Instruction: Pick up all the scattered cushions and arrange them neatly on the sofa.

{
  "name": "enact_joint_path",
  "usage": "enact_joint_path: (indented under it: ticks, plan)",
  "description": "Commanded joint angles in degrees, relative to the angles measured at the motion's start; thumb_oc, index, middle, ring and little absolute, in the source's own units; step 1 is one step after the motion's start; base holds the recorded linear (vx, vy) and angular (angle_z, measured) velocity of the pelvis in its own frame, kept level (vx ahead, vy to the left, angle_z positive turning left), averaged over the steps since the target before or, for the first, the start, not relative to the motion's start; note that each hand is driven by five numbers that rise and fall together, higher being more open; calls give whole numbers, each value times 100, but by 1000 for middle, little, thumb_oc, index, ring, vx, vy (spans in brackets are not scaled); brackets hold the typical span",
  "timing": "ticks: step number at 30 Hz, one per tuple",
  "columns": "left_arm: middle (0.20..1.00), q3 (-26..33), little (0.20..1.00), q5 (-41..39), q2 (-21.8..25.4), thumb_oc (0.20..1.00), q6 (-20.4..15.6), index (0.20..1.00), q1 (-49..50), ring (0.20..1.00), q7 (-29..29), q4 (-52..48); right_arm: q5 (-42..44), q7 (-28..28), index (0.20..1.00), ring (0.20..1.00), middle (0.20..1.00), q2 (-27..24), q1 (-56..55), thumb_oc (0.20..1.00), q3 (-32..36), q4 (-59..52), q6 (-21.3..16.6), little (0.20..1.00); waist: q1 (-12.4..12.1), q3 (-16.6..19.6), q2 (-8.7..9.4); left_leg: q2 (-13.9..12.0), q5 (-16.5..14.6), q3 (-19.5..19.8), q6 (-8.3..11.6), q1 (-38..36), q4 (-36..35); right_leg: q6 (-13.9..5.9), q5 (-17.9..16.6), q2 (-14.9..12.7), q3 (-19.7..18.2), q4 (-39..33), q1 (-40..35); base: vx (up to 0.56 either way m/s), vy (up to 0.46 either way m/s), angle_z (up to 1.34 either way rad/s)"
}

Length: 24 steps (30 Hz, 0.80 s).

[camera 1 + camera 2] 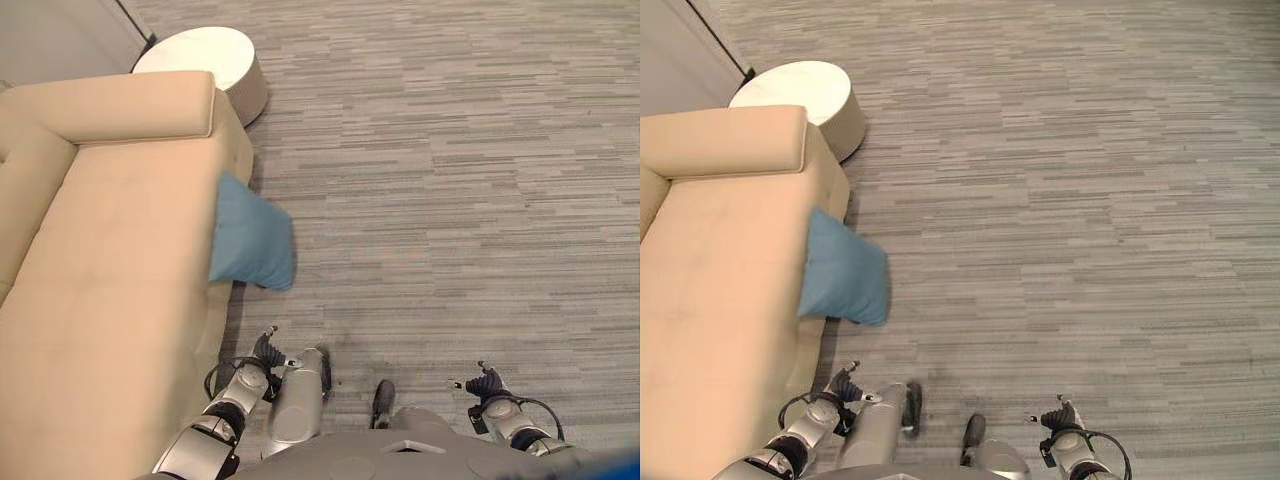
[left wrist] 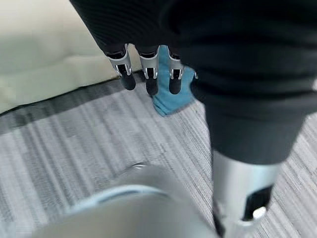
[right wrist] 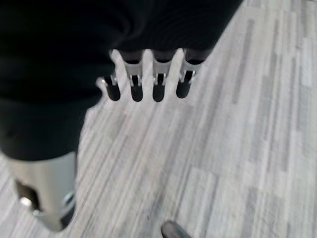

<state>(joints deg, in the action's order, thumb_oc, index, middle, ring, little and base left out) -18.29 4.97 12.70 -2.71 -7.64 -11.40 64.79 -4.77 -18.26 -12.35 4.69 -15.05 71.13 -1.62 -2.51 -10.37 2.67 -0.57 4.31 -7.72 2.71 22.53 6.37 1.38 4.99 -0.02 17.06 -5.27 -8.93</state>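
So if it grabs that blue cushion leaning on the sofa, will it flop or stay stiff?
Probably soft: the blue cushion looks plump and sags against the front of the sofa, so fingers would likely sink in. It seems light for its bulk. Propped rather than flat on the carpet, it may topple if nudged.

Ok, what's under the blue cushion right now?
The blue cushion leans against the sofa front edge, its lower corner over grey carpet. Whatever lies directly beneath it is covered.

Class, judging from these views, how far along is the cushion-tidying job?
Barely begun. Done: nothing; the sofa seat holds no cushion. In hand: nothing; left hand and right hand hang open and empty. Left: the blue cushion leaning against the sofa's front edge must be lifted and set on the seat.
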Motion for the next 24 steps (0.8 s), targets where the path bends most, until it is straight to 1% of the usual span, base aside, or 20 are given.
enact_joint_path:
  ticks: [1,2,3,4,6,7,8,9,10,12,13,15,16,17,19,20,21,22,23,24]
  plan:
    - [1000,-190,1000,-44,-260,1000,35,1000,-4,1000,1,341,43,-106,1000,1000,1000,-281,-168,1000,118,-110,-17,1000,-18,-62,-224,-171,-164,-149,27,-915,-49,-725,-24,-266,-55,213,327,392,96,-34]
    - [1000,-157,1000,-24,-263,1000,58,1000,71,1000,4,427,-28,-100,1000,1000,1000,-219,-236,1000,99,-100,-3,1000,-3,4,-184,-131,-208,-145,-27,-1005,-7,-709,69,-273,-40,361,294,460,155,-41]
    - [1000,-93,1000,-85,-241,1000,34,1000,127,1000,-28,428,-87,-99,1000,1000,1000,-191,-220,1000,67,-110,-8,1000,-86,76,-142,15,-331,-26,-94,-1032,39,-772,126,-350,-37,628,279,336,121,-30]
    - [1000,-94,1000,-85,-240,1000,34,1000,129,1000,-28,427,-87,-99,1000,1000,1000,-190,-223,1000,66,-111,-7,1000,-91,76,-138,19,-331,-33,-97,-1039,32,-775,135,-357,-43,641,283,266,116,-15]
    - [1000,-12,1000,-131,-232,1000,43,1000,160,1000,-38,461,-233,-90,1000,1000,1000,-154,-164,1000,33,-128,32,1000,-191,155,-94,144,-527,-81,-229,-1220,-4,-929,139,-505,8,1089,326,245,151,15]
    - [1000,29,1000,-146,-183,1000,41,1000,191,1000,-54,449,-336,-50,1000,1000,1000,-128,-110,1000,2,-141,59,1000,-204,169,-141,203,-690,-32,-374,-1439,-64,-1123,-125,-698,33,2060,734,284,227,27]
    - [1000,38,1000,-167,-161,1000,31,1000,189,1000,-65,399,-360,-39,1000,1000,1000,-131,-86,1000,-13,-192,48,1000,-137,136,-182,235,-739,20,-445,-1546,-75,-1225,-373,-755,-52,2561,1006,346,261,30]
    - [1000,57,1000,-182,-119,1000,25,1000,185,1000,-67,404,-402,-21,1000,1000,1000,-137,-18,1000,-34,-257,84,1000,-63,97,-306,275,-849,87,-547,-1731,-100,-1314,-592,-805,-130,3257,1375,495,202,71]
    - [1000,78,1000,-234,-129,1000,0,1000,183,1000,-83,398,-470,-21,1000,1000,1000,-124,33,1000,-87,-306,77,1000,-13,84,-423,369,-1002,283,-606,-2055,-217,-1138,-475,-925,-84,3105,1708,564,118,79]
    - [1000,98,1000,-232,-138,1000,-17,1000,184,1000,-70,411,-503,8,1000,1000,1000,-132,80,1000,-122,-341,80,1000,46,71,-447,442,-1076,437,-585,-2218,-264,-1049,-369,-969,-98,2591,1781,445,-38,87]
    - [1000,96,1000,-195,-149,1000,-31,1000,183,1000,-42,465,-490,37,1000,1000,1000,-144,101,1000,-142,-380,89,1000,143,71,-416,522,-1135,646,-547,-2371,-307,-1050,-485,-871,-447,1883,2004,369,-117,93]
    - [1000,69,1000,-138,-182,1000,-48,1000,177,1000,-3,536,-469,71,1000,1000,1000,-172,86,1000,-132,-392,106,1000,275,58,-382,607,-1230,962,-508,-2561,-333,-1132,-718,-723,-1081,1205,2172,334,-118,111]
    - [1000,69,1000,-137,-188,1000,-49,1000,179,1000,-4,538,-468,71,1000,1000,1000,-177,84,1000,-133,-392,105,1000,286,37,-408,584,-1254,977,-505,-2596,-331,-1131,-717,-703,-1059,1179,2119,296,-113,129]
    - [1000,34,1000,-101,-216,1000,-49,1000,186,1000,30,562,-491,111,1000,1000,1000,-206,47,1000,-148,-404,136,1000,356,44,-376,637,-1345,1230,-480,-2735,-315,-1175,-871,-577,-1492,1070,2252,224,-109,133]
    - [1000,13,1000,-38,-243,1000,-28,1000,183,1000,46,623,-511,124,1000,1000,1000,-215,38,1000,-166,-366,141,1000,375,91,-278,728,-1471,1435,-451,-2733,-130,-1137,-926,-638,-1564,1014,2147,290,-181,143]
    - [1000,17,1000,-14,-289,1000,-8,1000,221,1000,64,671,-503,128,1000,1000,1000,-218,29,1000,-170,-336,123,1000,366,177,-275,645,-1433,1562,-329,-2751,1,-1055,-907,-574,-1485,989,2016,281,-216,156]
    - [1000,22,1000,-41,-299,1000,-2,1000,223,1000,76,658,-490,121,1000,1000,1000,-224,33,1000,-161,-331,110,1000,344,200,-263,600,-1353,1572,-238,-2679,180,-1017,-894,-589,-1368,895,1913,196,-164,127]
    - [1000,22,1000,-41,-299,1000,-2,1000,224,1000,76,657,-490,121,1000,1000,1000,-224,34,1000,-162,-330,110,1000,358,200,-266,599,-1359,1585,-237,-2672,192,-1017,-895,-590,-1353,889,1906,128,-187,109]
    - [1000,0,1000,-25,-222,1000,-26,1000,219,1000,144,574,-230,197,1000,1000,1000,-569,197,1000,17,-209,21,1000,251,203,-227,460,-1310,1494,-152,-2449,523,-928,-780,-554,-1153,751,1651,101,-200,89]
    - [1000,-33,1000,-64,-214,1000,-42,1000,202,1000,157,472,-113,155,1000,1000,1000,-604,212,1000,22,-169,-71,1000,193,187,-188,399,-1265,1475,-111,-2291,722,-880,-731,-554,-1035,687,1540,107,-247,74]
